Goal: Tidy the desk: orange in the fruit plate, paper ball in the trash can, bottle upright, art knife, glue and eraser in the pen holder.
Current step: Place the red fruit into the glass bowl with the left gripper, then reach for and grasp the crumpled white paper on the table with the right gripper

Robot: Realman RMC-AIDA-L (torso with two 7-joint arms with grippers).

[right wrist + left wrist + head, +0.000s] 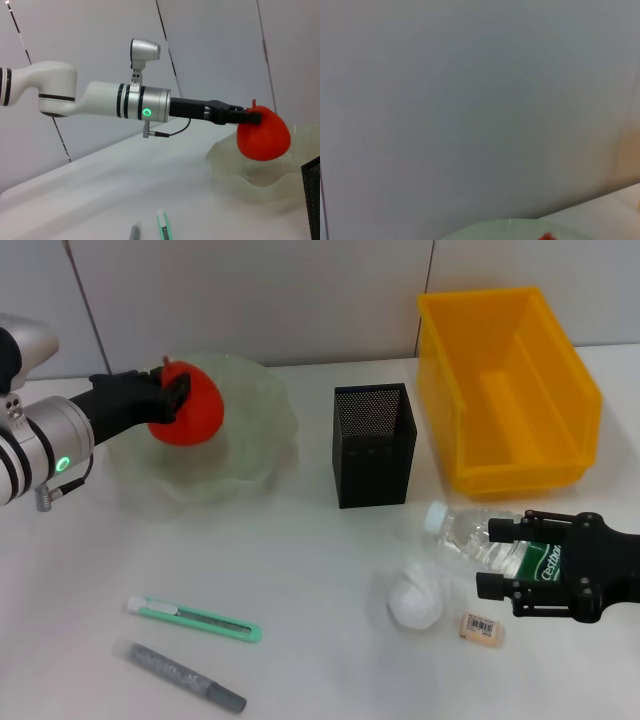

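A white bench (300, 570) is seen spreading across the whole near part of the head view, its surface plain and matte. Behind it a pale grey wall (300, 290) is seen, divided into panels by thin dark seams, and the same panelled wall (215, 45) is shown in the right wrist view.

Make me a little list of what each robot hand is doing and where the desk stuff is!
left gripper: shut on the orange, over the fruit plate
right gripper: open above the lying bottle
paper ball: on desk, beside bottle
eraser: near paper ball
art knife, glue: on desk, front left
pen holder: beside trash can
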